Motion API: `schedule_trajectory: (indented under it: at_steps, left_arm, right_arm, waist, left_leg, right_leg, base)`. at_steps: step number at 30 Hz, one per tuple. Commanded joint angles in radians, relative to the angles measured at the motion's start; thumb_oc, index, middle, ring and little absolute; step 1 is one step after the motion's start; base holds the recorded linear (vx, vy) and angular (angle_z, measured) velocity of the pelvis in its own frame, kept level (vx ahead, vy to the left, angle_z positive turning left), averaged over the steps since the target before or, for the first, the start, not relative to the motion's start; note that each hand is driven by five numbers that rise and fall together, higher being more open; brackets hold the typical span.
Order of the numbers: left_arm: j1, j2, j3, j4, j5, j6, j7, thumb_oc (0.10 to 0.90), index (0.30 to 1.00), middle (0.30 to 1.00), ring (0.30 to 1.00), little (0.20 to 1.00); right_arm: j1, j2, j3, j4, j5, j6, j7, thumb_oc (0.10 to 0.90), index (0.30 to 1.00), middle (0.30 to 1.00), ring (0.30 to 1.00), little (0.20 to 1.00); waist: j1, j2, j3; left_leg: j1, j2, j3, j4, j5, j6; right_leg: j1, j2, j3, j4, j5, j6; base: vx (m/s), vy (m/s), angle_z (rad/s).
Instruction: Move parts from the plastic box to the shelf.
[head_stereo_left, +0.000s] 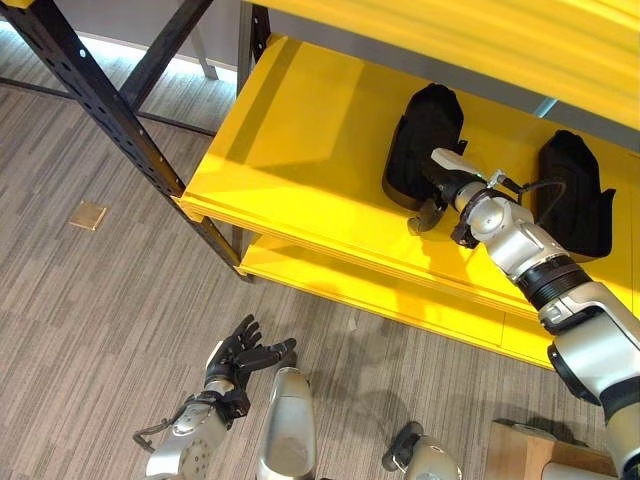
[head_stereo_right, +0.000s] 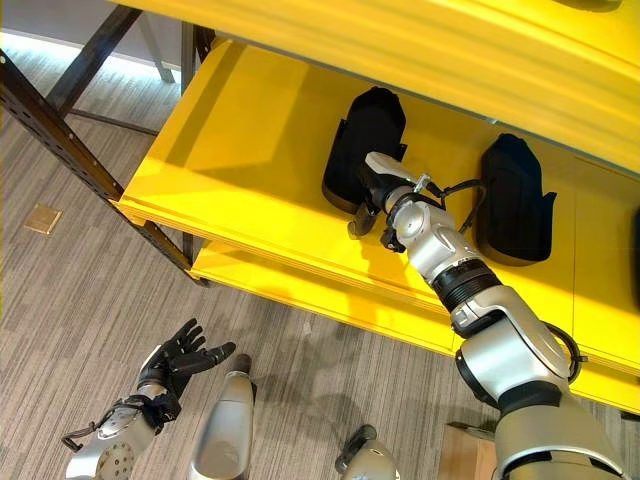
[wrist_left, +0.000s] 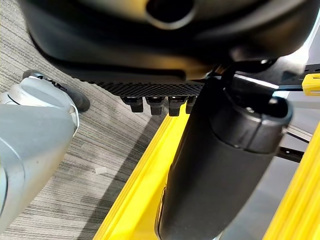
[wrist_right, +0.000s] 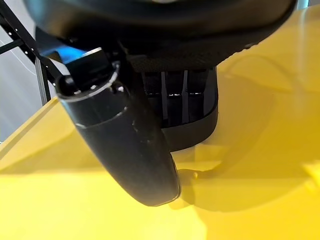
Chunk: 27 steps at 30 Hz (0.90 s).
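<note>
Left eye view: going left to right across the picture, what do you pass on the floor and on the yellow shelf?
Small tan floor plate → left hand, low over the carpet with straight fingers → first black part on the yellow shelf → right hand at that part → second black part.

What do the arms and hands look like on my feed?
Both arms are silver-grey metal with rounded joints. The right arm has a ribbed black band and a thin black cable at the wrist. Both hands are dark; each hand has a white cover on its back.
</note>
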Motion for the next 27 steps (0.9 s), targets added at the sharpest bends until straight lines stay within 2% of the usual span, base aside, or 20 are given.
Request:
schedule_trajectory:
  at_steps: [1,13,27]
  left_arm:
    - [-0.001,0.078,0.022,-0.105,-0.032,-0.082,-0.021,0.900,1.000,1.000,1.000,1.000]
    - [-0.008,0.082,0.025,-0.096,-0.029,-0.079,-0.027,0.900,1.000,1.000,1.000,1.000]
    - [-0.019,0.093,0.032,-0.095,-0.029,-0.066,-0.041,0.900,1.000,1.000,1.000,1.000]
  right_arm:
    - [-0.145,-0.001,0.017,0.042,0.008,-0.022,-0.012,0.900,1.000,1.000,1.000,1.000]
    - [-0.150,0.001,0.039,0.048,0.034,-0.022,0.022,0.900,1.000,1.000,1.000,1.000]
    - [-0.146,-0.001,0.085,-0.018,0.083,-0.008,0.122,0.900,1.000,1.000,1.000,1.000]
  waist:
    - [0.007,-0.030,-0.009]
    - [0.010,-0.038,-0.014]
    - [0.006,-0.056,-0.033]
  left_leg:
    - [-0.056,0.054,-0.016,0.059,-0.036,0.010]
    - [-0.053,0.056,-0.018,0.057,-0.037,0.010]
    - [-0.047,0.064,-0.017,0.052,-0.034,0.003]
  right_leg:
    - [0.076,0.000,0.066,-0.090,0.060,-0.015]
    - [0.080,0.005,0.065,-0.089,0.059,-0.015]
    - [0.091,0.009,0.062,-0.089,0.054,-0.012]
  base:
    - [0.00,0.000,0.00]
    - [0.00,0.000,0.00]
    - [0.00,-0.005,0.00]
